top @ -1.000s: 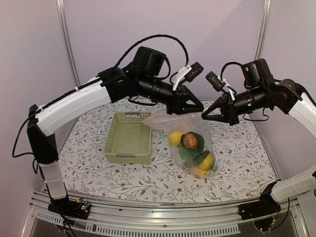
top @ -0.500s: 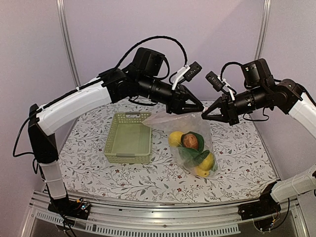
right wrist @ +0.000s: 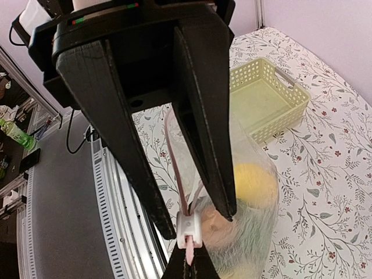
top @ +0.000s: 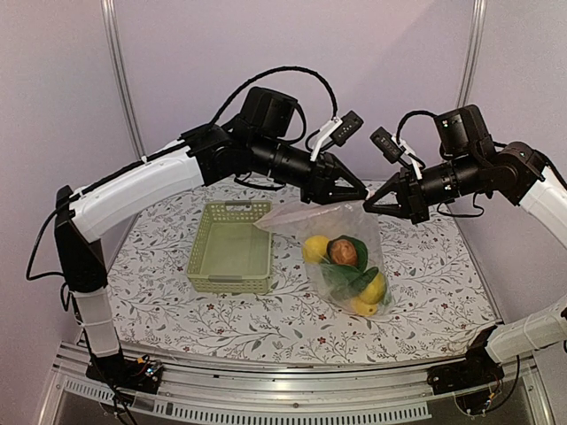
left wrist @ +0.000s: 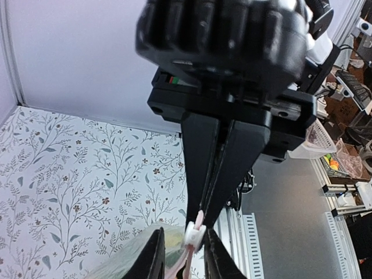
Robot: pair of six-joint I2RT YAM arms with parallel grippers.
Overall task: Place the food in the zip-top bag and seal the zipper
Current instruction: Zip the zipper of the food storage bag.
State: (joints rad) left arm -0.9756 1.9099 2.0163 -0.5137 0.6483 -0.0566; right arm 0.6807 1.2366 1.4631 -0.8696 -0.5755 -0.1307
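Observation:
The clear zip-top bag (top: 297, 219) hangs between my two grippers with the food inside: yellow lemons (top: 314, 249), a reddish-brown round piece (top: 344, 252) and leafy green (top: 347, 276). My right gripper (top: 372, 207) is shut on the end of the pinkish zipper (right wrist: 175, 168), just past its white slider (right wrist: 190, 227). The left gripper (top: 361, 194) straddles the strip at the slider (left wrist: 195, 234). Its jaws stand slightly apart, with a gap on one side. The bag's far mouth corner droops by the basket.
A pale green lattice basket (top: 229, 250) stands without contents left of the bag on the flowered table (top: 425, 266). A metal rail (top: 292, 390) runs along the near edge. Purple walls close the back and sides.
The left jaws have eased slightly apart. The bag's left mouth corner has sagged a little. Both arms otherwise keep their places.

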